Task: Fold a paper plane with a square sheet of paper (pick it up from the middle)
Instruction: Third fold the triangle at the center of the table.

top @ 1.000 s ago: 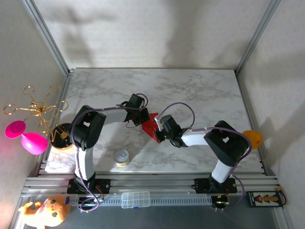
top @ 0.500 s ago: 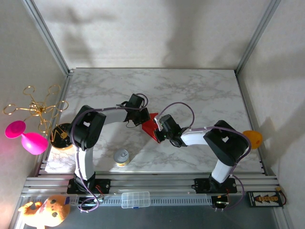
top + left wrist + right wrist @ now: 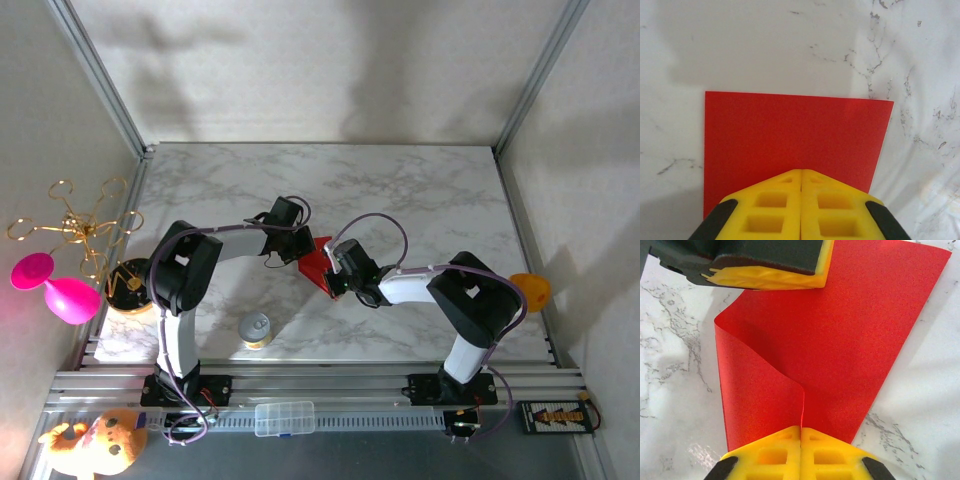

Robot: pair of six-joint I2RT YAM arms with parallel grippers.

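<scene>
The square sheet of paper [image 3: 316, 266] is bright red and lies on the marble table [image 3: 420, 190] between the two arms. In the left wrist view the sheet [image 3: 795, 135] lies flat, and my left gripper [image 3: 801, 171] is shut with its yellow tips resting on the sheet's middle. My right gripper [image 3: 801, 428] is shut on a raised ridge of the sheet [image 3: 840, 340], which bows up from the table on its left side. The left gripper's fingers [image 3: 770, 276] press the sheet well in from the far edge. From above, the left gripper [image 3: 303, 250] and right gripper [image 3: 332, 280] face each other across the paper.
A silver can [image 3: 255, 328] stands near the front left. A black and gold disc [image 3: 128, 283], a pink toy [image 3: 55, 288] and a gold wire ornament [image 3: 75, 225] sit off the left edge. An orange object [image 3: 530, 290] lies at the right edge.
My right gripper has stayed still with the paper pinched. The left gripper has stayed in place.
</scene>
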